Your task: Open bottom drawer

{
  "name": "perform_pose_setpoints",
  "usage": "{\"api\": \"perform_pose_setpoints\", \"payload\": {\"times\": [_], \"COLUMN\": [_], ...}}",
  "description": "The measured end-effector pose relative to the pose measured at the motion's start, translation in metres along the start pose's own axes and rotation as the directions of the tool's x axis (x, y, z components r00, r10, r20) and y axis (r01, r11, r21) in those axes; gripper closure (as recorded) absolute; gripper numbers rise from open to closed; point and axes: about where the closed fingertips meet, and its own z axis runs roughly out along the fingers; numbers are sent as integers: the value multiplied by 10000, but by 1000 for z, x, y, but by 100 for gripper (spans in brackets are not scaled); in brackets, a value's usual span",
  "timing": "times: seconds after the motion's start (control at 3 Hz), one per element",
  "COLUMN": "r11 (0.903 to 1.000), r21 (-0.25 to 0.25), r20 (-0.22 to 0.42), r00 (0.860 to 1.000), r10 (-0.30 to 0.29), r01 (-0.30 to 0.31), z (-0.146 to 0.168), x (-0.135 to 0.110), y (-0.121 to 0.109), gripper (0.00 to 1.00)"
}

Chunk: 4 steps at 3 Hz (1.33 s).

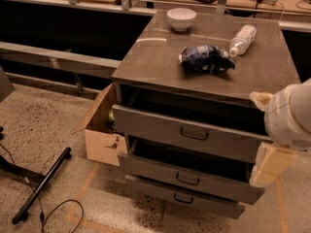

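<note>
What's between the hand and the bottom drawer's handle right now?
Camera view: the hand hangs by the right side of the cabinet; only the right front corner of the middle drawer lies between it and the handle of the bottom drawer.

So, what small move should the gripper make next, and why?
Probably lower the gripper and bring it across to the small dark handle of the bottom drawer. It hangs by the right edge of the cabinet, level with the top drawer, apart from that handle.
</note>
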Motion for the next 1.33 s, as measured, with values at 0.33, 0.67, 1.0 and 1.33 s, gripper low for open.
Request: {"api": "perform_pose_setpoints", "payload": {"times": [0.33, 0.67, 1.0, 1.33], "r11": [9985, 9952, 9934, 9934], "r21": [19, 371, 792, 798], "r20": [-324, -692, -1186, -1202], "r00": [9980, 9938, 9902, 9901], "r10": [-549, -874, -737, -724], "r01": [550, 901, 834, 823], "z": [75, 135, 139, 138], "x": [14, 16, 22, 23], "y": [13, -4, -18, -17], "gripper": [0, 0, 0, 0]}}
